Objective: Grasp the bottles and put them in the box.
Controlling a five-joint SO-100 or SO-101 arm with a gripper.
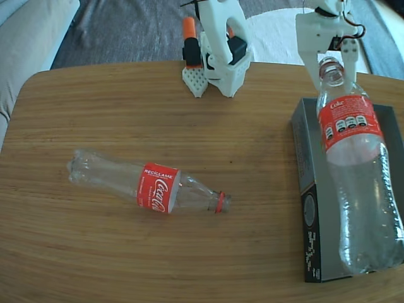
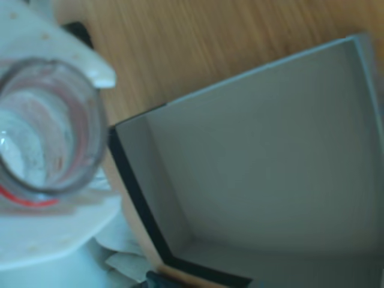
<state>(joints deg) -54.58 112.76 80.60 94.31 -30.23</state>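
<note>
Clear plastic fills the left of my wrist view — the gripper [image 1: 332,68] is clenched on the neck of one Coca-Cola bottle [image 1: 360,170], hanging over the box [image 1: 307,189] at the table's [image 1: 126,113] right edge. Next I'd lower and release. The other bottle [image 1: 148,185] lies mid-table — ungrasped.

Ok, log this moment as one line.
hand: shut on held bottle neck | held bottle: over box | second bottle: lying on table

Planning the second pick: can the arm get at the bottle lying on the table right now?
Probably not yet: the end effector is shut on the other bottle over the box. Nothing lies around the lying bottle.
</note>
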